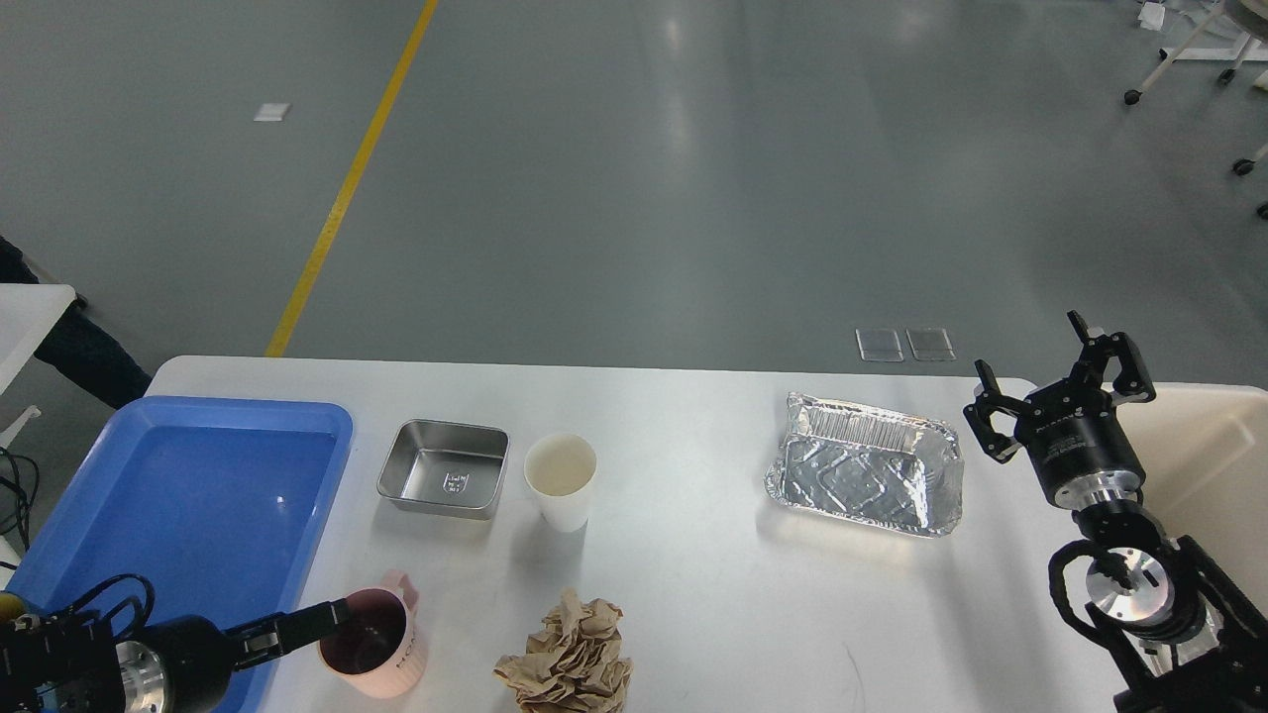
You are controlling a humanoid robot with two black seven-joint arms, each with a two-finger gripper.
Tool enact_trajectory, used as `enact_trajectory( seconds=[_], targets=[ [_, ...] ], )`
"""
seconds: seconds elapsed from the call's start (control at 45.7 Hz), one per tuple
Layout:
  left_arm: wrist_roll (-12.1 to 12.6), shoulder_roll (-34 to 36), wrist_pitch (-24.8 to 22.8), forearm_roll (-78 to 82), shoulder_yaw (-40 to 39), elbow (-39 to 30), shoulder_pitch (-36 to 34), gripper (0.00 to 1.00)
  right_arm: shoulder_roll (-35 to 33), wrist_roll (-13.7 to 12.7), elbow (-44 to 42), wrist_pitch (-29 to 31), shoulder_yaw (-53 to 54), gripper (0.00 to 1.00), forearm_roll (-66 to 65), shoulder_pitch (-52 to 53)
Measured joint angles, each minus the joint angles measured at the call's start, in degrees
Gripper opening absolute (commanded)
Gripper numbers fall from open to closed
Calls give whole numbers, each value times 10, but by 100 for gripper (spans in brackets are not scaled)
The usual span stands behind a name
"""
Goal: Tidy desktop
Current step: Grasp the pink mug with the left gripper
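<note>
We count on one white desktop [693, 594]: one blue tray [119, 485], one steel pan [444, 467], one white paper cup [562, 480], one pink mug [374, 642], one crumpled brown paper wad [570, 656], one foil container [864, 477]; beside it one beige bin [1209, 465]; two grippers, left [297, 626] and right [1060, 388]

Industrial hall, grey floor [693, 198], yellow line [347, 188]
</note>
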Motion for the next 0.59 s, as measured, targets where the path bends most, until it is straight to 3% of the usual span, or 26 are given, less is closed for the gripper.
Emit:
enact_trajectory(
  seconds=[0.109, 0.394, 0.591],
  targets=[
    [1, -9, 0, 6, 1, 4, 0, 77, 0, 0, 0, 0, 1, 100, 0, -1],
    [8, -11, -1, 20, 46, 6, -7, 26, -1, 0, 0, 0, 3, 100, 1, -1],
    [7, -13, -1, 20, 57, 8, -9, 2, -1, 0, 1, 0, 6, 100, 1, -1]
  ],
)
